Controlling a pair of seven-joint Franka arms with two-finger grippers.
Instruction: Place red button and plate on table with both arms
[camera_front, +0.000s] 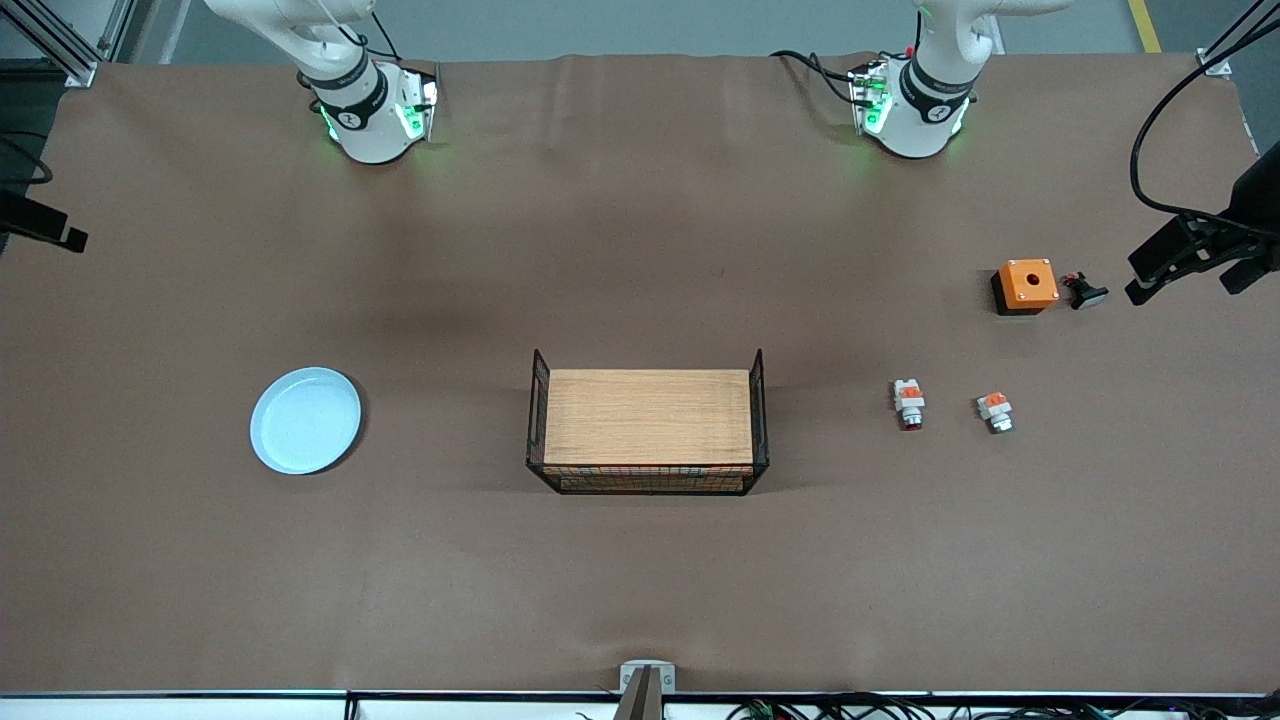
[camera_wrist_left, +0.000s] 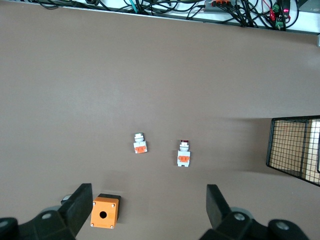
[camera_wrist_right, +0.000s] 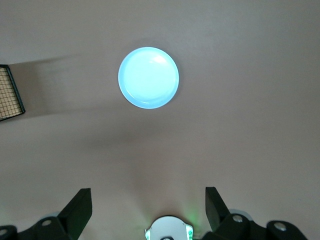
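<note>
The pale-blue plate (camera_front: 305, 420) (camera_wrist_right: 148, 77) lies flat on the brown table (camera_front: 640, 250) toward the right arm's end. The red button (camera_front: 909, 403) (camera_wrist_left: 184, 152), white with an orange block and a dark red tip, lies on the table toward the left arm's end. My left gripper (camera_wrist_left: 148, 207) hangs open and empty high over the table, by the orange box. My right gripper (camera_wrist_right: 148, 209) hangs open and empty high over its own arm's base (camera_wrist_right: 170, 229). Both grippers show in the front view.
A black wire rack (camera_front: 648, 425) (camera_wrist_left: 295, 150) with a wooden top stands mid-table between plate and button. A similar white-orange part with a silvery tip (camera_front: 996, 411) (camera_wrist_left: 140, 144) lies beside the button. An orange box with a hole (camera_front: 1026, 286) (camera_wrist_left: 105, 211) and a small black part (camera_front: 1085, 292) sit farther back.
</note>
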